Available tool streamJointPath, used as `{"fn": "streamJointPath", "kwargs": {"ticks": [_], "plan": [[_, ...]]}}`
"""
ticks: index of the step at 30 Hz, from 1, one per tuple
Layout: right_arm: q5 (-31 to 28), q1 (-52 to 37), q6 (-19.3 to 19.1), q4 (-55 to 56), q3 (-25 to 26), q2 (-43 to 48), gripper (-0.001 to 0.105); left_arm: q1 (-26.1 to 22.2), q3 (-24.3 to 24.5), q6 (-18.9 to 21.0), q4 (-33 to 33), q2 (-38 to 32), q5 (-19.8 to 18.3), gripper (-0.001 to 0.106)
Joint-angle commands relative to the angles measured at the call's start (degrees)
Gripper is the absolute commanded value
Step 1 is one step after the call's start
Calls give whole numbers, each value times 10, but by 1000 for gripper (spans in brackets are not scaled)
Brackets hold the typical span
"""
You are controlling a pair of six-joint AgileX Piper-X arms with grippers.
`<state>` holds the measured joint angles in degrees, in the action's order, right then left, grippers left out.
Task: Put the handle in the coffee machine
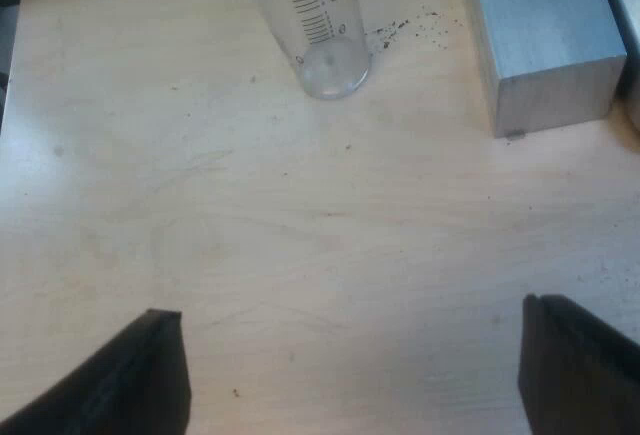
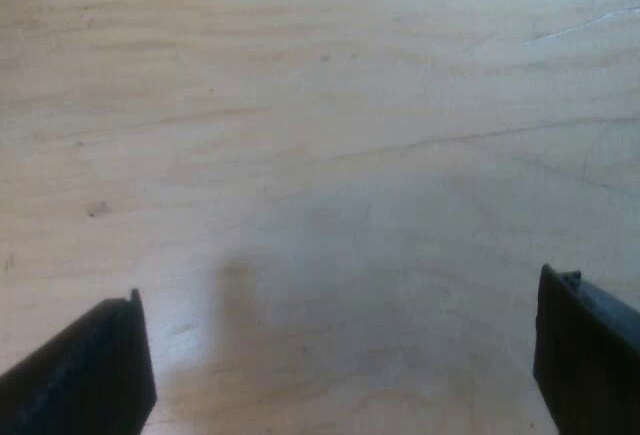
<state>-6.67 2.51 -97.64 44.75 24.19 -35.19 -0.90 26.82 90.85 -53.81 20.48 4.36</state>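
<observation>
**Left hand.** The left hand is released. Its two black fingers stand wide apart and nothing lies between them. It hangs above a bare stretch of the pale wooden surface and is not touching it.

**Items ahead of the left hand.** A clear measuring glass stands upright on the surface, well apart from the fingers. Printed graduation marks run up its side. Whether it holds anything cannot be told. Beside the glass, but not touching it, rests a brushed metal block with square edges, one lower corner of which sits on the wood. What the block belongs to cannot be told. A scatter of fine dark specks lies on the surface between the foot of the glass and the block. A few stray specks lie farther out on the wood.

**Right hand.** The right hand is also released. Its fingers are spread wide and nothing is gripped. It is held over plain wood grain. Faint scratch lines cross the wood there, and a soft shadow falls near one finger.
</observation>
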Motion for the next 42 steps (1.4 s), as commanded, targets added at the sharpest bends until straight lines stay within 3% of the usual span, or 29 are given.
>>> {"fn": "streamJointPath", "kwargs": {"ticks": [1, 6, 13, 20, 28, 31, 32, 34, 35, 42], "plan": [[-2, 0, 2, 0, 1, 0, 79, -1, 4, 6, 1, 0, -3, 69], [1, 0, -1, 0, 1, 0, 79, -1, 4, 6, 0, 0, -7, 69], [7, 0, -86, 69, 63, 0, 79, 3, 30, 6, -23, -5, -17, 69], [31, 32, -89, 81, 129, 2, 79, 17, 86, 6, -38, -25, -20, 69], [31, 100, -82, 90, 161, 64, 79, 17, 110, 9, -60, -78, -88, 69], [31, 126, -59, 106, 172, 106, 79, 17, 113, 27, -59, -100, -103, 69], [31, 138, -50, 111, 176, 128, 79, 17, 116, 39, -59, -122, -130, 69], [31, 148, -37, 115, 180, 152, 79, 17, 116, 40, -59, -129, -135, 69], [31, 152, -32, 117, 184, 164, 79, 17, 117, 45, -59, -157, -157, 69], [123, 172, -28, 148, 199, 232, 79, 17, 117, 55, -87, -224, -222, 69]]}}
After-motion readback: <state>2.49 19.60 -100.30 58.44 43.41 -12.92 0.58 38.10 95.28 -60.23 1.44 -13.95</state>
